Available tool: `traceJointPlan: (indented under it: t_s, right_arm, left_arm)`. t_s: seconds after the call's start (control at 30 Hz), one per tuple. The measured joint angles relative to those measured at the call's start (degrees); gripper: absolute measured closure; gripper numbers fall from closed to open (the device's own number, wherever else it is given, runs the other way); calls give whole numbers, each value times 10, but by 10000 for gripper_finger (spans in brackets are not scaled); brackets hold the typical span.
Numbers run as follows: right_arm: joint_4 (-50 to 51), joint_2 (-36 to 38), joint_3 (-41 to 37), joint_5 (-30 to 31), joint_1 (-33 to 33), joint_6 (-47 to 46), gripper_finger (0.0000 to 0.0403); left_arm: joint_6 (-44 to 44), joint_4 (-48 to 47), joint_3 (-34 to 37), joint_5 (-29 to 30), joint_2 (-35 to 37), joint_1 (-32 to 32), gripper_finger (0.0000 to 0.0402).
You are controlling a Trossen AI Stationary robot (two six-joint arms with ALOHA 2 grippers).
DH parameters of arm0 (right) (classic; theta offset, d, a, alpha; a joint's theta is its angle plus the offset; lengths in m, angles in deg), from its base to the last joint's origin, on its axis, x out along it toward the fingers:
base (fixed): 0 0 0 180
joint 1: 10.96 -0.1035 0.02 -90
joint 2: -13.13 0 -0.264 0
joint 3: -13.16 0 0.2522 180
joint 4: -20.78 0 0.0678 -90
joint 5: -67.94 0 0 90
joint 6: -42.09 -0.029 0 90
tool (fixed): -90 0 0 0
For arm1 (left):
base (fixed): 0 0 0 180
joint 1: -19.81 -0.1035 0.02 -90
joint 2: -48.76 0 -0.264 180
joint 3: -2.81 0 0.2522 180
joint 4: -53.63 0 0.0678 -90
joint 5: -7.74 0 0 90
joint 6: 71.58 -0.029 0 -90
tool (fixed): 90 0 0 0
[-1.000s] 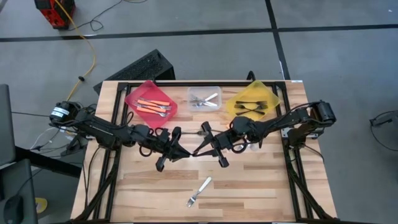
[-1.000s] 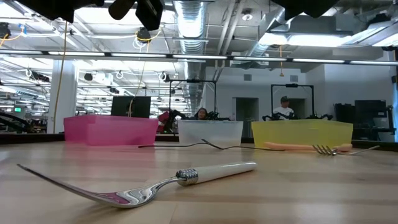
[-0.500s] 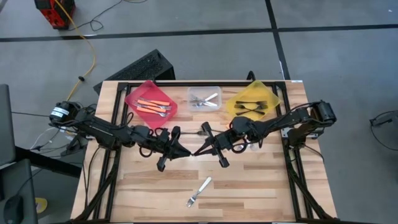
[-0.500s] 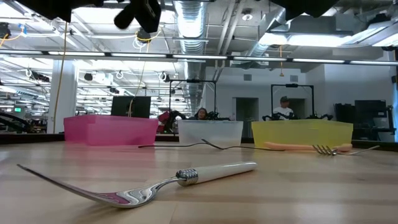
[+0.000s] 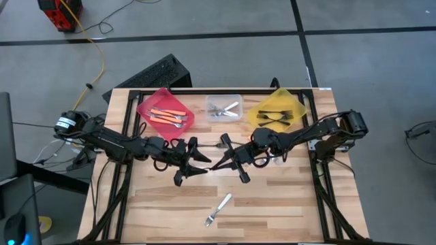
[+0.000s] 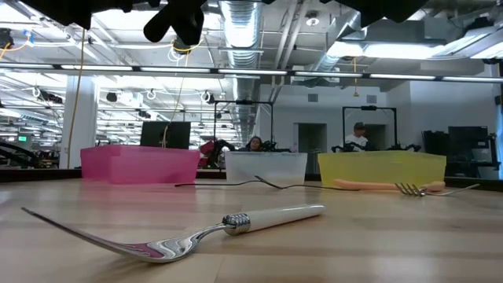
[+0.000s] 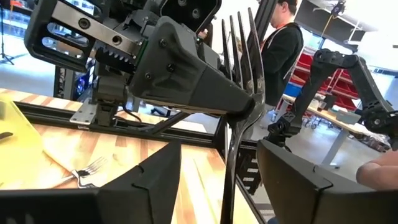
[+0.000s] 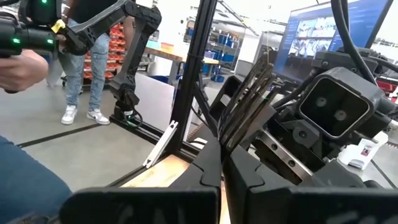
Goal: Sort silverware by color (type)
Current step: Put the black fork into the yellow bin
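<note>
My left gripper point(image 5: 199, 165) has spread its fingers off the slim all-black fork point(image 7: 239, 93); my right gripper point(image 5: 219, 164) stays clamped on it mid-table.

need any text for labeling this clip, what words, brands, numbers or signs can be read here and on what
No text can be read in any view.
Monitor screen behind the arms, right wrist view: lines of content, too blurred to read.
White tag at the left arm's base, high view: too small to read.
Small white bottle with a dark label, right wrist view: label too blurred to read.
Bins, forks and table carry no visible lettering.
</note>
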Motion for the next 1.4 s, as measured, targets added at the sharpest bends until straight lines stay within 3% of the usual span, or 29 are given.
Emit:
traceJointPlan:
  t_s: [0.2,0.47,0.73,0.97,1.4]
  right_arm:
    - [20,0,0,1,0,-17,381]
    - [24,0,0,3,-1,-20,381]
    - [24,0,0,112,3,-10,381]
    - [29,1,0,241,3,55,381]
    - [52,1,0,493,3,187,381]
  left_arm:
    - [5,-76,-1,30,25,-3,203]
    - [15,-221,-1,113,147,-4,203]
    - [27,-346,-1,235,258,-3,203]
    - [62,-424,-1,308,282,-3,203]
    - [77,-453,-1,317,280,-3,203]
